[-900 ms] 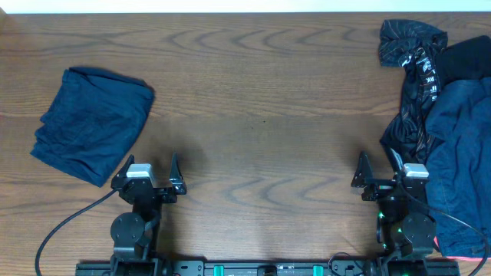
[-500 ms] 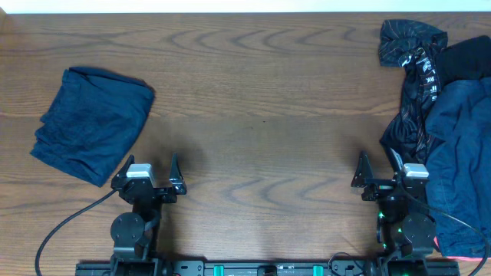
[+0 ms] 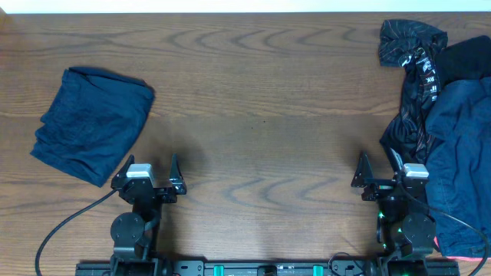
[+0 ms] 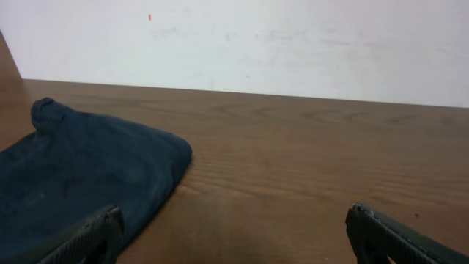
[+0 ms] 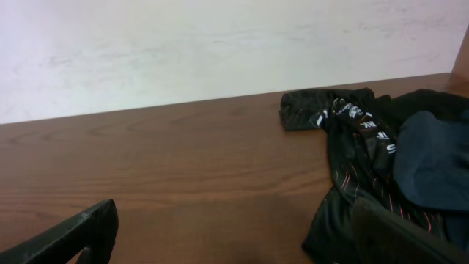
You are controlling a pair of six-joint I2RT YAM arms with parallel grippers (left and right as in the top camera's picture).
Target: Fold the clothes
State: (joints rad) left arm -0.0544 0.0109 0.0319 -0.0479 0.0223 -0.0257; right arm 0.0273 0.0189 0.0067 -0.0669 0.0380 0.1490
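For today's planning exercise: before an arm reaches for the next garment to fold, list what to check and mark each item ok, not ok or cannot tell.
1. Left hand open and empty: ok.
2. Right hand open and empty: ok.
3. Folded navy garment lies at the left, out of the working area: ok.
4. Bare table in the middle for spreading a garment: ok.
5. One garment lies free in the pile at the right: not ok; the black printed garment and a blue garment overlap.
6. Number of garments in the pile: cannot tell.
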